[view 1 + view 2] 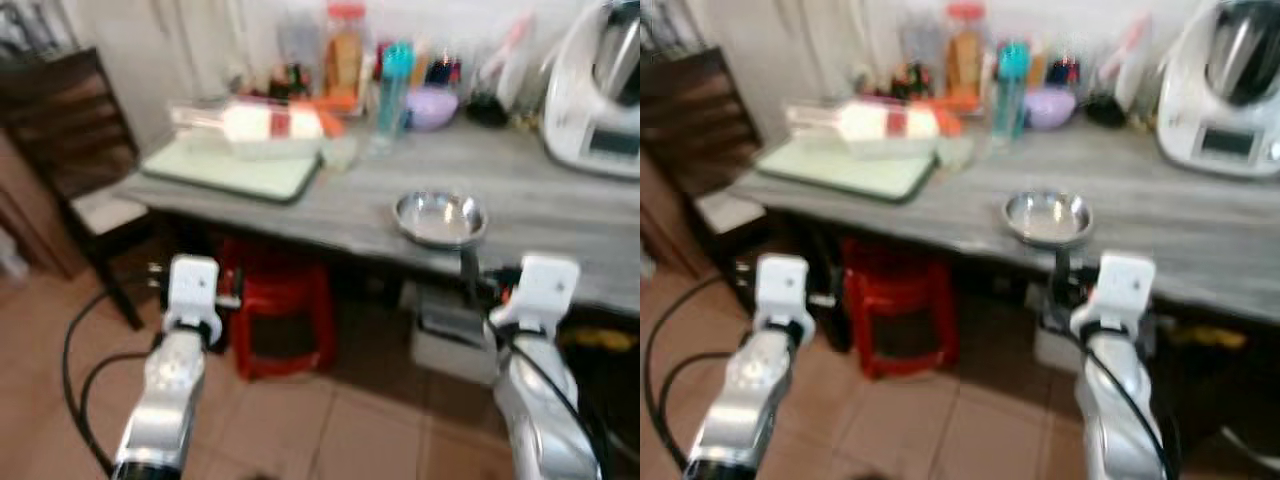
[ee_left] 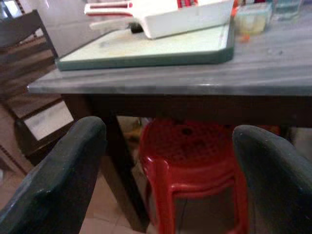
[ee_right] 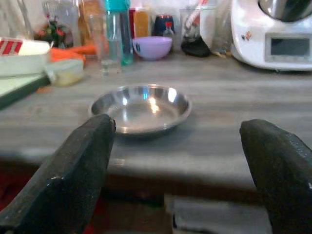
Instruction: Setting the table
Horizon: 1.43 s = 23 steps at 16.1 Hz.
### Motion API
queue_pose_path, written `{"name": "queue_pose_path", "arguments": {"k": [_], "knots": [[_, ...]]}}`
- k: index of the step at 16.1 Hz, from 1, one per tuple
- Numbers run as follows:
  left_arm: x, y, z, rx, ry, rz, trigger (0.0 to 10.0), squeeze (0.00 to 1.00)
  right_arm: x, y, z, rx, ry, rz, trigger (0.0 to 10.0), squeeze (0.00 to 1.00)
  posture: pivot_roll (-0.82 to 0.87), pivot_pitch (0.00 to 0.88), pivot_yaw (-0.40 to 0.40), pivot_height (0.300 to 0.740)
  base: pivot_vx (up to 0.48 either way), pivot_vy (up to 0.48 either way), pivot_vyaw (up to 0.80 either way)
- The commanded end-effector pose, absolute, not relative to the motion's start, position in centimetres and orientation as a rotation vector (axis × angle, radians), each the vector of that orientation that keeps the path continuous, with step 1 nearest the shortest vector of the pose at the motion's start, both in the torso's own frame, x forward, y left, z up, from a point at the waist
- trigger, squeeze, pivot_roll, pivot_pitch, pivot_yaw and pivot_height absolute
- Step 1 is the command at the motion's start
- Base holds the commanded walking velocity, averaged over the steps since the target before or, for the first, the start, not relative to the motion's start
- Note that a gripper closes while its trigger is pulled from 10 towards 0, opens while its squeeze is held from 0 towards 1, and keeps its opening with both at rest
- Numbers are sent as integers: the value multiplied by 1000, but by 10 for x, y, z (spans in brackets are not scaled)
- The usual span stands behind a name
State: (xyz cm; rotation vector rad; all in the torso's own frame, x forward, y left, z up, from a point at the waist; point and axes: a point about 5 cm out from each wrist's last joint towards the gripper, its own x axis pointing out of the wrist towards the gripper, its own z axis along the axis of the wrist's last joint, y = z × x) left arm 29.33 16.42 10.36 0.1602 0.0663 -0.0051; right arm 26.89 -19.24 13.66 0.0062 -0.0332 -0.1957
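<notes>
The bowl [image 3: 141, 108] is shiny metal on a matt, seemingly wood-grained table [image 3: 219, 146]; the stool [image 2: 190, 161] is glossy plastic.

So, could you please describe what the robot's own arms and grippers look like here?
Both arms are shiny silver tubes ending in boxy white wrist blocks. A black cable runs along the right arm. The left gripper and right gripper each have two long, rounded matte black fingers. No markings can be made out.

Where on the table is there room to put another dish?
Bare grey table lies between the steel bowl and the white kitchen machine, and between bowl and green tray. The back edge, by the bottles, is crowded.
</notes>
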Motion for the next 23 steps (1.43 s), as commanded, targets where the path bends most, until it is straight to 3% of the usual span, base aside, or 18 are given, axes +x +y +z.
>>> {"name": "queue_pose_path", "arguments": {"k": [1, 5, 11, 15, 23], "knots": [[297, 164, 111, 172, 44, -10, 10000, 0, 270, -192, 139, 2, -35, -197, 10000, 0, -29, 0, -1, 740, -311, 0, 0], [297, 163, 111, 177, 45, -20, 10000, 0, 269, -192, 137, -26, -23, -189, 10000, 0, -30, 0, 1, 740, -307, 0, 0], [295, 158, 117, 88, -2, -108, 10000, 0, 268, -183, 130, 98, 7, -140, 10000, 0, -23, 0, 3, 740, 0, 0, 0], [293, 154, 118, 90, -12, -138, 10000, 0, 268, -180, 134, 68, -18, -116, 10000, 0, -21, 0, -3, 740, 0, 0, 0], [293, 153, 115, 78, 0, -149, 10000, 0, 270, -183, 135, 63, -17, -121, 10000, 0, -24, 0, -1, 740, 0, -386, 0]]}}
